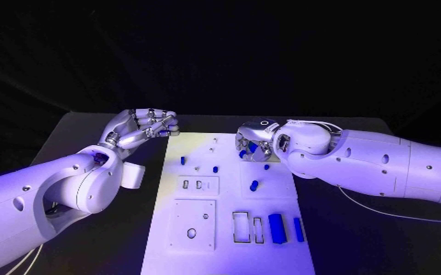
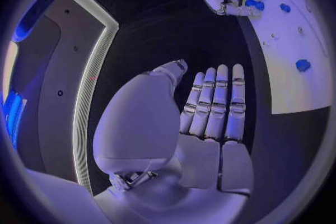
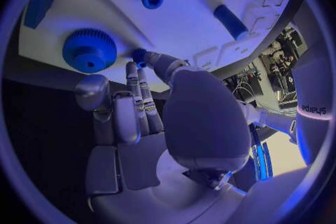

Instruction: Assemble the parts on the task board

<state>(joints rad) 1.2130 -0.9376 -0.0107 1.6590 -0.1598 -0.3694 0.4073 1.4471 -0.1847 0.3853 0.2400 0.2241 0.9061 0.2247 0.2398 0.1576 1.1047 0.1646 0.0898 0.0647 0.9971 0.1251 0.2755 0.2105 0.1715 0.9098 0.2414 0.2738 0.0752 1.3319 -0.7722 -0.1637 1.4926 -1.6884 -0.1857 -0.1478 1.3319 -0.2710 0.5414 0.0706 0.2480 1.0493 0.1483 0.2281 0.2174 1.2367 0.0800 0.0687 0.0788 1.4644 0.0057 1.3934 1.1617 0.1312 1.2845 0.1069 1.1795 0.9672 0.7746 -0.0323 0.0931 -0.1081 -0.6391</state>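
The white task board (image 1: 230, 249) lies in the middle of the black table. My right hand (image 1: 255, 141) hovers over its far right part and pinches a small blue peg (image 3: 140, 57) between thumb and a fingertip, right beside a blue gear (image 3: 89, 50) on the board. A blue cylinder (image 1: 253, 186), several small blue pegs (image 1: 183, 159) and two blue blocks (image 1: 276, 227) lie on the board. My left hand (image 1: 143, 125) hangs off the board's far left corner, its fingers (image 2: 217, 101) bent, side by side and holding nothing.
The board carries a square plate with a round hole (image 1: 192, 224), a plate with small slots (image 1: 197, 184) and rectangular cut-outs (image 1: 241, 226). Black table (image 1: 92, 135) shows on both sides of the board. A thin cable (image 1: 368, 206) runs under my right arm.
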